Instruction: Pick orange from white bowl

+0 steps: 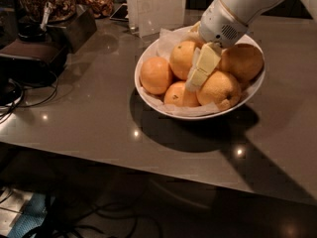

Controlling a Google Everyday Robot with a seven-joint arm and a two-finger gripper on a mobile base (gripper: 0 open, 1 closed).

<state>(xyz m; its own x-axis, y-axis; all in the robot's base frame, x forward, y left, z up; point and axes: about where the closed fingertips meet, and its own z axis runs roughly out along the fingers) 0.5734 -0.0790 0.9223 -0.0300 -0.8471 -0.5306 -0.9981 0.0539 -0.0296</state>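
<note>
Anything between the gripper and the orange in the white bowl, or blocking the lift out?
Nothing visible. The gripper is down in the white bowl, directly beside the orange with no fruit between them. A paler orange crowds the gripper's other side. Nothing sits on top of the orange.

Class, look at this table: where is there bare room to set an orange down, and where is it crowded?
Bare table lies between the bowl and the black device, along the front edge, and right of the bowl. Crowded: the back left corner, and the bowl, where the gripper sits among oranges.
</note>
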